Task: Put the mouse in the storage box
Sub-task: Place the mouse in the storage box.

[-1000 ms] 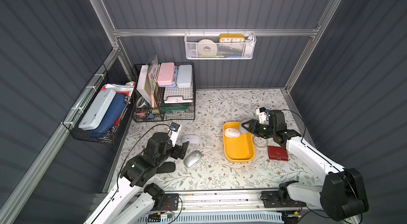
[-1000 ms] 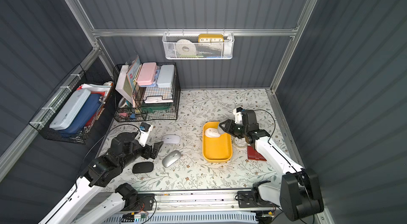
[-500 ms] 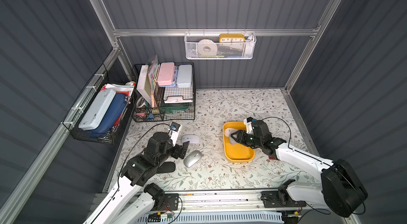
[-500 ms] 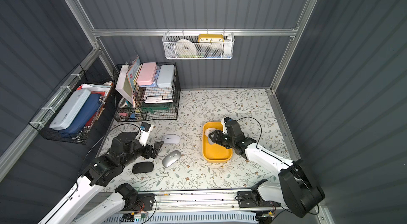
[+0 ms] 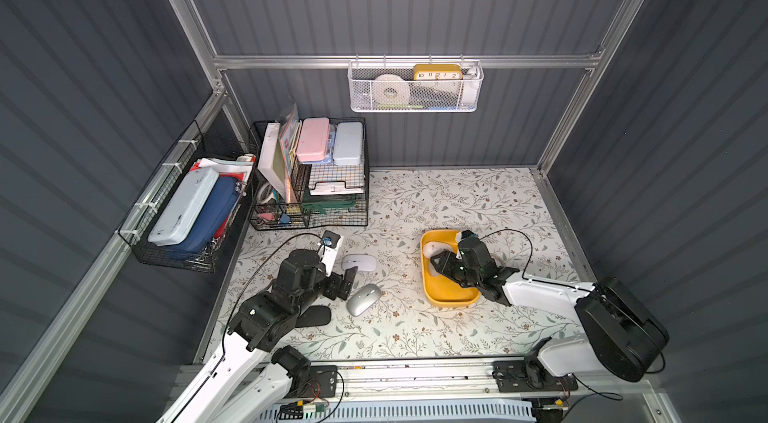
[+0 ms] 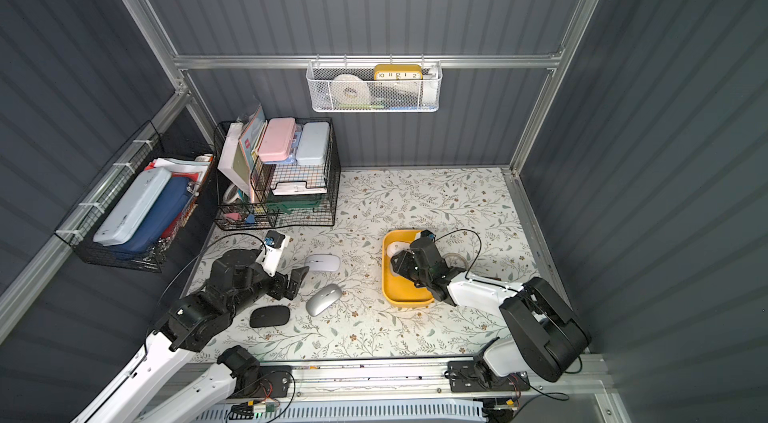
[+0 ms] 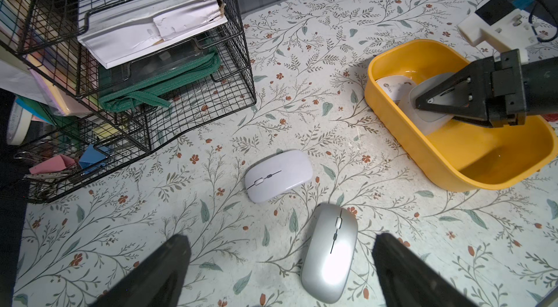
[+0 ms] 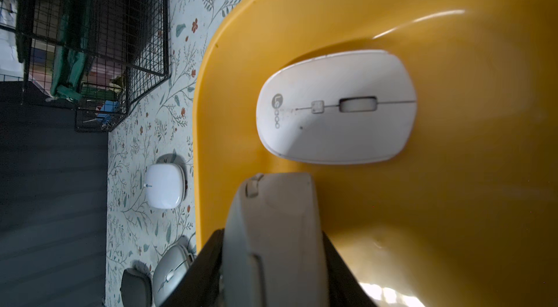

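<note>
— Right gripper (image 7: 437,106) has its jaws closed on the pale mouse (image 8: 277,224), agreed?
— Agreed. We see it pinched from two sides and turned on edge, down between the walls of the storage box (image 7: 453,169), about the middle of the box. Whether it touches the floor, we cannot tell.
— And the far end of the box?
— A logo mouse (image 8: 335,109) lies flat there, close by ours.
— How will ours handle?
— We judge it light, with a hard, smooth shell, rounded and a little slippery. It won't bend or crush, though a drop might jar the wheel. We'd take such a thing across its waist, where the sides run nearly straight, never on the domed back.
— Left gripper (image 7: 280,243)?
— Spread wide, holding nothing, high over the table beside the silver mouse (image 7: 330,251). A flat white mouse (image 7: 277,175) lies just beyond that and a black mouse (image 6: 269,316) nearer the left arm, all left of the box.
— Next?
— We reckon: lower, level it, let go.
</note>
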